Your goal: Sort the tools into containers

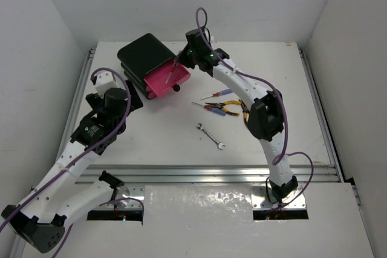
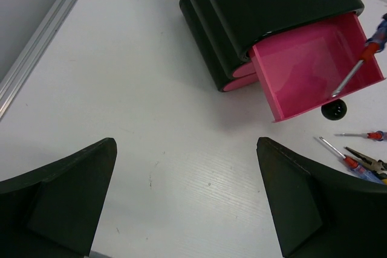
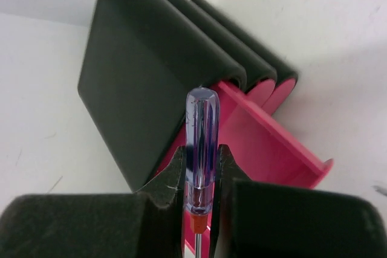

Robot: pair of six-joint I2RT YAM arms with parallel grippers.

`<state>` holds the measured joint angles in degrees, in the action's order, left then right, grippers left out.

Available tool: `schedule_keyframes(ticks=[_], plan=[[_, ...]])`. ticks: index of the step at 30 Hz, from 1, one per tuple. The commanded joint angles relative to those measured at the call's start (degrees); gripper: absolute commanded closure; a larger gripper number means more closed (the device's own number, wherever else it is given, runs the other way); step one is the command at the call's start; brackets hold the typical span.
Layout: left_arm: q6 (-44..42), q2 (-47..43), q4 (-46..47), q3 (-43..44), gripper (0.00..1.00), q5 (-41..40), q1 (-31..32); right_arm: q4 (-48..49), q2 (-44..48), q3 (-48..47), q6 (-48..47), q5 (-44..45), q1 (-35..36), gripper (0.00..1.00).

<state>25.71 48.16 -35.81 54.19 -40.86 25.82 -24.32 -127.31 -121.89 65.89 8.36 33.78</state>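
A glossy black box (image 1: 144, 54) holds stacked pink drawers, and its top drawer (image 1: 167, 80) is pulled out. My right gripper (image 3: 201, 156) is shut on the blue handle of a screwdriver (image 3: 201, 131). The shaft (image 2: 349, 72) slants down over the open drawer (image 2: 305, 67). On the table lie two more screwdrivers (image 1: 216, 95) (image 1: 207, 107), yellow-and-black pliers (image 1: 233, 108) and a silver wrench (image 1: 210, 136). My left gripper (image 2: 186, 146) is open over bare table, near the box's front left, with nothing between its fingers.
The open drawer's black knob (image 2: 334, 110) sticks out toward the loose tools. Two lower pink drawers (image 3: 272, 89) stay pushed in. Metal rails (image 1: 211, 173) run along the table's near edge and sides, and white walls enclose it.
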Motion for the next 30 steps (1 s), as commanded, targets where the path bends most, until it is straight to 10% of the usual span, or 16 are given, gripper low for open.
schedule_keyframes(ticks=[1,15,19,26,30], plan=[[-1.1,0.0,1.8,-0.23,0.01,0.6,-0.16,4.09,-0.3,-3.27,4.69,-2.2,1.38,1.0],[-2.07,-0.53,2.59,-0.41,0.01,3.42,-0.16,6.47,-0.4,0.51,-2.07,0.87,3.84,0.85],[-2.34,-0.35,2.85,-0.58,0.01,4.21,-0.16,5.33,-0.84,-0.02,-3.66,1.22,3.84,0.51],[-2.51,0.0,2.68,-0.58,0.01,4.3,-0.16,4.01,1.53,-2.75,-11.55,0.26,3.14,0.28],[-2.42,-0.08,2.5,-0.58,0.01,3.77,-0.16,8.31,12.83,10.29,-31.12,-2.64,1.99,0.17]])
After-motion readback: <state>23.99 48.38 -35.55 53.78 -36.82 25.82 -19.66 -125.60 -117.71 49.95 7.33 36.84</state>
